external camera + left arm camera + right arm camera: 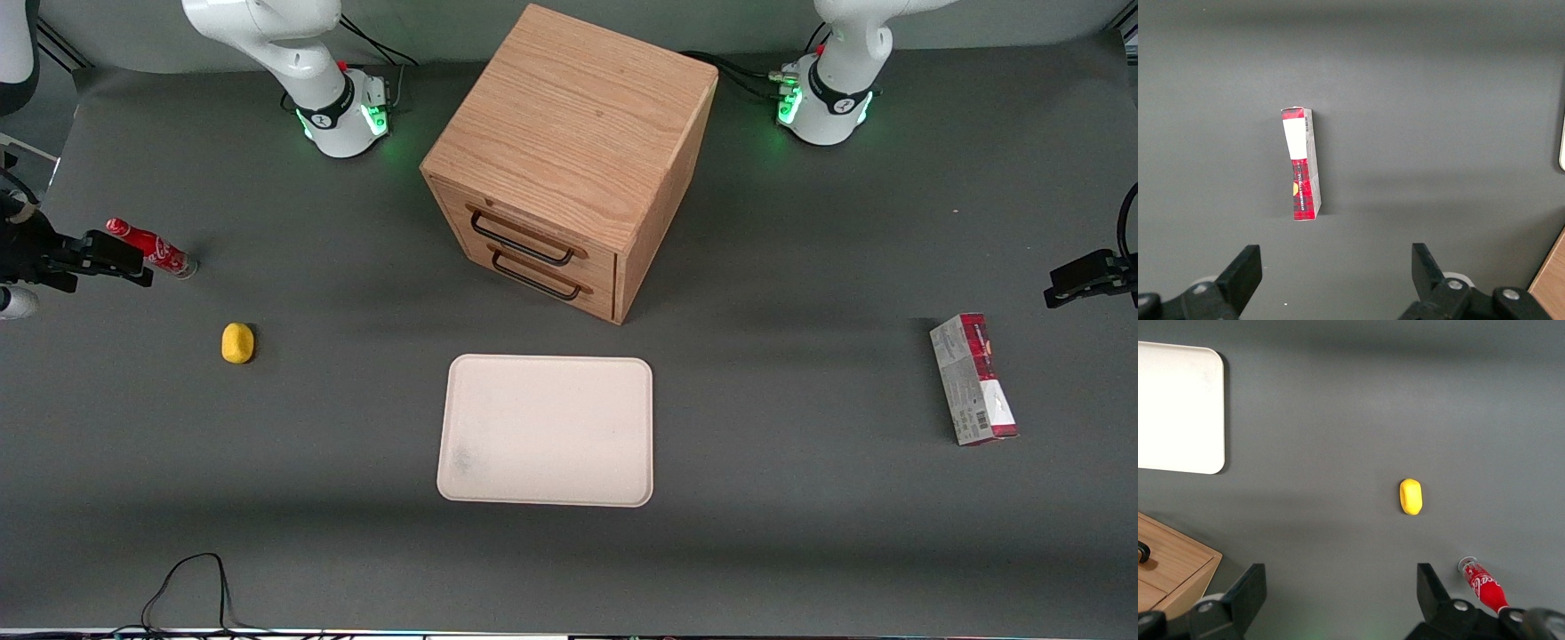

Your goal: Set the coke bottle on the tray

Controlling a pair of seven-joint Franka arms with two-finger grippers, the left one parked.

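Observation:
The coke bottle [151, 249] is small, slim and red with white script. It lies on its side on the grey table at the working arm's end. Its clear base and part of its red body also show in the right wrist view [1479, 578]. My right gripper [120, 260] hovers above the table next to the bottle and partly overlaps it in the front view. In the right wrist view the gripper [1341, 587] is open, with only bare table between its fingers. The cream-white tray [547, 431] lies flat and empty in the middle, nearer the front camera than the drawer cabinet; it also shows in the right wrist view [1178, 407].
A yellow lump [237, 343] lies between the bottle and the tray, nearer the front camera than the bottle. A wooden drawer cabinet [569, 151] stands mid-table. A red-and-grey carton [973, 378] lies toward the parked arm's end. A black cable [187, 587] loops at the front edge.

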